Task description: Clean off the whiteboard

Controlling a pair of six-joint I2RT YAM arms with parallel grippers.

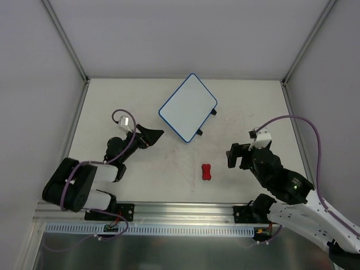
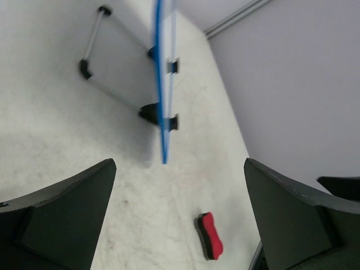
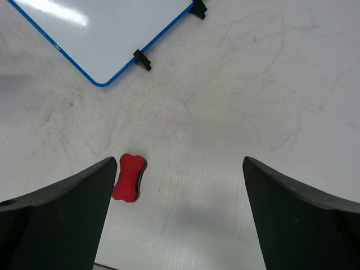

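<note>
The whiteboard (image 1: 188, 107), white with a thin blue rim and two black tabs, lies tilted at the back middle of the table; its face looks blank. My left gripper (image 1: 151, 136) stands open to its lower left, holding nothing. In the left wrist view the whiteboard (image 2: 163, 84) shows edge-on beyond the left gripper (image 2: 179, 185). A red bone-shaped eraser (image 1: 206, 172) lies loose on the table in front of the board. My right gripper (image 1: 238, 156) is open just right of the eraser. In the right wrist view the eraser (image 3: 129, 177) sits beside the left finger of the right gripper (image 3: 180, 180), with the whiteboard (image 3: 101, 34) at the top left.
Pale walls with metal corner posts (image 1: 67, 42) close in the table on three sides. A metal rail (image 1: 180, 211) runs along the near edge by the arm bases. Faint reddish scuffs mark the table (image 1: 169, 163) around the eraser.
</note>
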